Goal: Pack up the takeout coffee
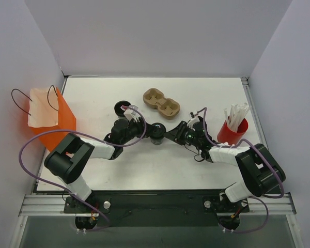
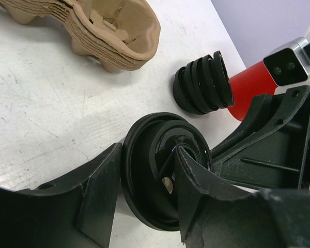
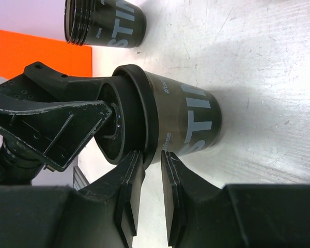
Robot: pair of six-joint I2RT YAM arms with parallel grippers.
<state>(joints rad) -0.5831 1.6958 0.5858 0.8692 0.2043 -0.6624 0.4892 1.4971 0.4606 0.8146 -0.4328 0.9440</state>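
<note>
The coffee (image 1: 156, 133) stands upright on the bench (image 1: 144, 170) at the middle of the top view, lid on, with both arms meeting over it. Putting the lid on looks done. The packing itself is not.

The left claw (image 2: 150, 153) is about half open and set on the lid. One finger rests against the outside of the rim and the other lies across the lid's sunken middle. I judge it to be holding the coffee by the lid.

The right claw (image 3: 151, 157) is narrow, with only a slit between its fingers. The tips sit at the lid's rim, low in the right wrist view. I cannot tell whether they nip the rim or only rest against it.

The bag (image 1: 62, 124) stands at the left edge of the top view, well apart from the coffee. The carrier (image 1: 161, 103) lies just above the coffee in that view, and both its wells are bare.

What remains, as I judge it, is to lift the coffee off the bench and carry it left into the bag, perhaps by way of the carrier. Neither has been started. The nested lidless cups (image 3: 108, 20) and the lid stack (image 2: 204, 82) lie aside.
</note>
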